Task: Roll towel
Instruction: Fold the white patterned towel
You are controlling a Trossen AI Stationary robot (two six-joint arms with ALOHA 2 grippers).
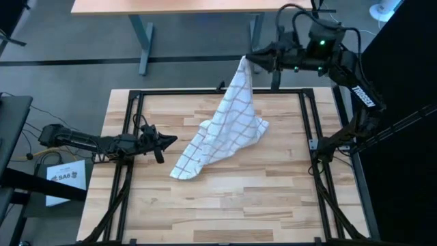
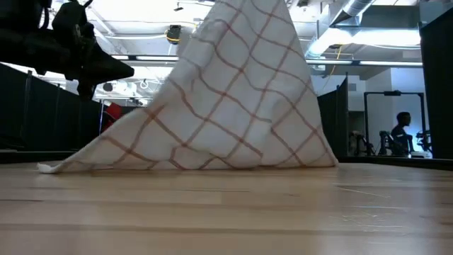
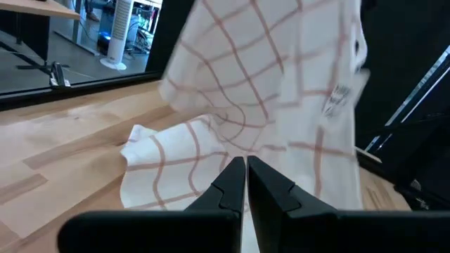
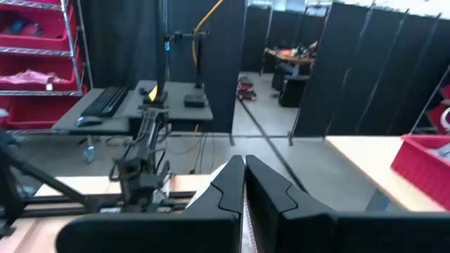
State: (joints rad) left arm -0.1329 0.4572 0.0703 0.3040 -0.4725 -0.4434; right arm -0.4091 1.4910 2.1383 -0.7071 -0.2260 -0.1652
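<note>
Surface: table (image 1: 225, 205) of pale wood planks, edged by a black frame (image 1: 311, 130).
On it: towel (image 1: 218, 140), white with reddish-brown checks, its lower part lying crumpled near the middle, the rest rising off the wood toward the far edge.

Black partitions (image 4: 337, 63), red shelf bins (image 4: 31, 28), desk (image 1: 177, 5).

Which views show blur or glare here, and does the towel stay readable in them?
Low view: bright ceiling lights glare behind the towel, whose checks read clearly while the dark arm is a silhouette. Left wrist view: the hanging towel is smeared with blur, the left gripper sharp. High view: even light, towel crisp, held by the right gripper.
</note>
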